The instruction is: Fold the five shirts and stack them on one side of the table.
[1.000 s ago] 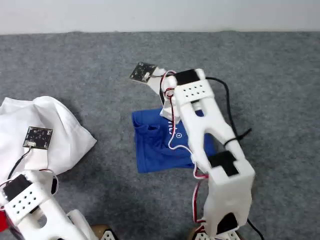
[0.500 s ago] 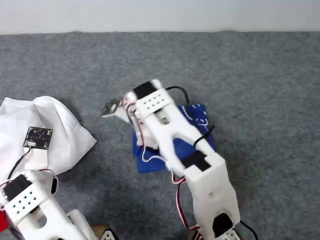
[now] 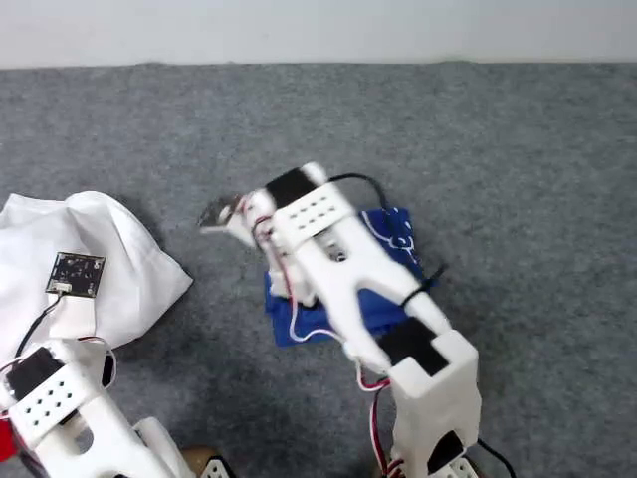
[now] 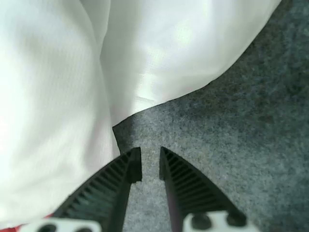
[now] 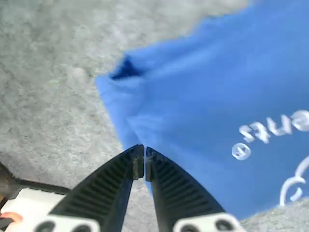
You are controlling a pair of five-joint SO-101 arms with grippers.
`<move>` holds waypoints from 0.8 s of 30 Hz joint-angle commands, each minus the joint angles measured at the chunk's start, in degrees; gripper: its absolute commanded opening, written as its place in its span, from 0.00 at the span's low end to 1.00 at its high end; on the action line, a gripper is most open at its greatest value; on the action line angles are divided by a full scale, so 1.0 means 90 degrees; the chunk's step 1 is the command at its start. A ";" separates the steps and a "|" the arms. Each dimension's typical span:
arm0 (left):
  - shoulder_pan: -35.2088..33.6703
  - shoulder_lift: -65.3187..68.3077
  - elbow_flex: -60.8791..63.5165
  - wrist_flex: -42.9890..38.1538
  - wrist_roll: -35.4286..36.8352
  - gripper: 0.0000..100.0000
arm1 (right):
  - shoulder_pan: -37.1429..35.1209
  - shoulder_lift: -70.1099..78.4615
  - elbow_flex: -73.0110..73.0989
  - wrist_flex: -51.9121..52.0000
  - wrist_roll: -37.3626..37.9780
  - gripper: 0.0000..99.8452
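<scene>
A blue shirt (image 3: 396,242) with white print lies flat in the middle of the grey table, and the right arm (image 3: 311,214) stretches over it. My right gripper (image 5: 145,163) is shut, its tips at the left edge of the blue shirt (image 5: 217,87); whether cloth is pinched between them I cannot tell. A rumpled heap of white shirts (image 3: 109,249) lies at the table's left side. The left arm (image 3: 50,398) stands at the near left. My left gripper (image 4: 150,164) hangs a little open over bare table beside the white cloth (image 4: 58,72), holding nothing.
Grey carpet-like table surface (image 3: 518,149) runs bare across the far side and the right. A pale wall (image 3: 318,30) borders the far edge. Both arm bases stand at the near edge.
The right arm has swung from the blue shirt's far edge leftward and down to its left edge. The left arm and the white heap have not moved.
</scene>
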 commanded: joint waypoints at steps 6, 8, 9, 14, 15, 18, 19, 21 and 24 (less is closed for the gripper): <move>0.0000 -0.0107 -0.0200 -0.0117 -0.0049 0.07 | -0.0171 0.0454 -0.0283 -0.0825 -0.0098 0.01; 0.0000 -0.0107 -0.0200 -0.0117 -0.0049 0.07 | -0.0405 0.0904 -0.0283 -0.0786 -0.0342 0.01; 0.0000 -0.0107 -0.0200 -0.0127 -0.0049 0.07 | -0.0523 0.1099 -0.0283 -0.0718 -0.0469 0.01; 0.0000 -0.0107 -0.0230 -0.0127 -0.0049 0.07 | -0.0786 0.1421 -0.0547 -0.0493 -0.0557 0.01; 0.0000 -0.0107 -0.0230 -0.0127 -0.0049 0.07 | -0.0757 0.1353 -0.0723 -0.0366 -0.0557 0.01; 0.0000 -0.0107 -0.0230 -0.0127 -0.0049 0.07 | -0.0542 0.1099 -0.1338 0.0083 -0.0557 0.01; 0.0000 -0.0107 -0.0230 -0.0127 -0.0049 0.07 | -0.0444 0.0991 -0.1543 0.0269 -0.0557 0.01; 0.0000 -0.0107 -0.0230 -0.0127 -0.0049 0.07 | -0.0230 0.0698 -0.1680 0.0327 -0.0606 0.01; 0.0000 -0.0107 -0.0230 -0.0127 -0.0049 0.07 | 0.0122 0.0093 -0.1670 0.0327 -0.1055 0.01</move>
